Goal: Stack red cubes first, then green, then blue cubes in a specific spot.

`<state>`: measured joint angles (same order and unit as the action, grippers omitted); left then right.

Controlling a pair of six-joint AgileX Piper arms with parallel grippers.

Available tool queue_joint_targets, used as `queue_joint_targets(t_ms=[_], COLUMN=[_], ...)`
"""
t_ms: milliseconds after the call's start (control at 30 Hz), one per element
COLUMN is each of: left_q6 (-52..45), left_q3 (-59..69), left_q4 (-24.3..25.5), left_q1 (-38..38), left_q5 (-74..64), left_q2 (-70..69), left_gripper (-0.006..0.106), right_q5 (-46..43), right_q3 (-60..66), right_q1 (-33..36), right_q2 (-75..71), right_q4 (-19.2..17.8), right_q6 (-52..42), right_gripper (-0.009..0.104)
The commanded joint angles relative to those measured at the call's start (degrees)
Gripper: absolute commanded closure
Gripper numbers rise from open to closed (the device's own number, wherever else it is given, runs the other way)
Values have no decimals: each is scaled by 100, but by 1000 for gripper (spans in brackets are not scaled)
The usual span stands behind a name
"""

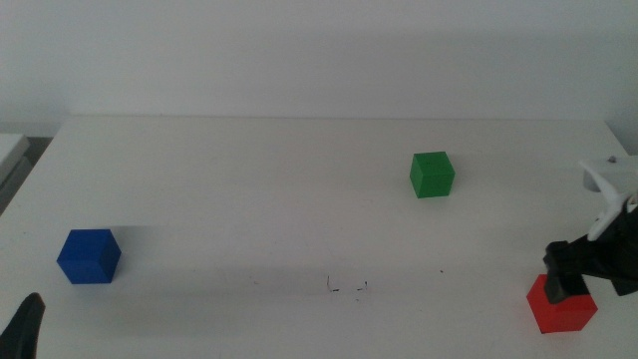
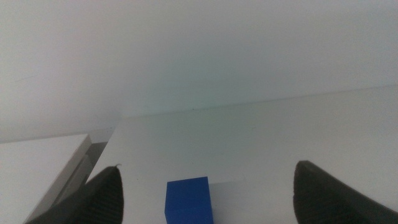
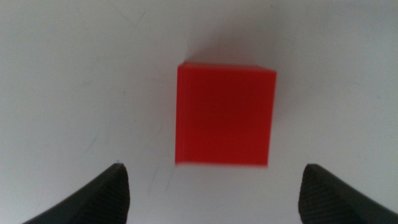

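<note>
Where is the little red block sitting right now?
In the middle view the red cube sits on the table's near right corner, directly under the open right gripper, well below the green cube.

Right gripper (image 1: 570, 271) is the one at work, reaching in from the right edge at the near right of the worktop, pointed down with its dark fingers (image 3: 106, 196) spread wide apart. Left gripper (image 1: 25, 329) is parked at the near left corner, just its tip peeking in, fingers (image 2: 102, 196) spread wide too.

Black matte right pincer (image 1: 570, 282), white wrist housing (image 1: 610, 178), dark textured jaws
</note>
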<state>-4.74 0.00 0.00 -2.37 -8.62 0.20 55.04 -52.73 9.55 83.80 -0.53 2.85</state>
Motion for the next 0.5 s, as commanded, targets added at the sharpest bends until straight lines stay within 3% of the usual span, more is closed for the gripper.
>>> queue_joint_targets(t_ms=[0,467], left_q6=[29,19], left_q3=[0,0], left_q4=[-45,-39], left_q1=[8,8], left_q5=[67,67], left_q2=[-20,-20], left_gripper=[7,7], right_q5=[-229,-914], right_q3=[-42,-42], right_q1=[19,9], right_q2=[213,1201], right_q4=[-62,-318], right_q6=[34,377], right_gripper=[2,3])
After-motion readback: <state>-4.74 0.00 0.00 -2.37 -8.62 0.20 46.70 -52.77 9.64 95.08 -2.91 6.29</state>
